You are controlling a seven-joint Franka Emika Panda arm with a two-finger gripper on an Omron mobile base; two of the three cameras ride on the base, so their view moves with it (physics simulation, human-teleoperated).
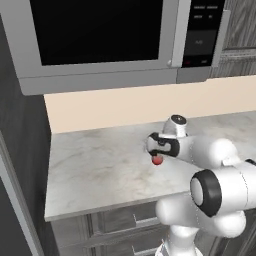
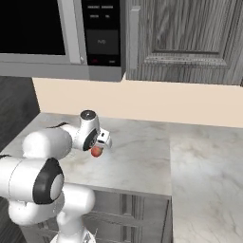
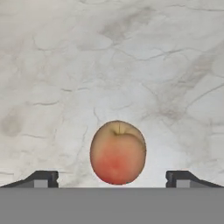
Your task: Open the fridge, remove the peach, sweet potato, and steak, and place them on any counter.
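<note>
lying pale and marbled across the left base view, light grey-white stone desk with darker veins, running on at 3 o'clock in the right base view past a seam. sitting beneath its front edge, grey drawers with bar handles. rising behind it, cream backsplash. hanging above, black-windowed microwave with a dark control panel at its 3 o'clock side; standing beside that in the right base view, grey wood-grain cabinet door. showing dark at 9 o'clock in the left base view, tall grey panel.

resting on the stone under the hand, peach: round, yellow-orange toward 12 o'clock with a short crease, blushing red toward 6 o'clock. showing in the base views as a small red-orange ball just under the wrist.

hovering over the fruit, tool standing open, fingertips spread wide at 8 and 4 o'clock in the hand view, each well clear of the fruit's sides, gripping nothing.
</note>
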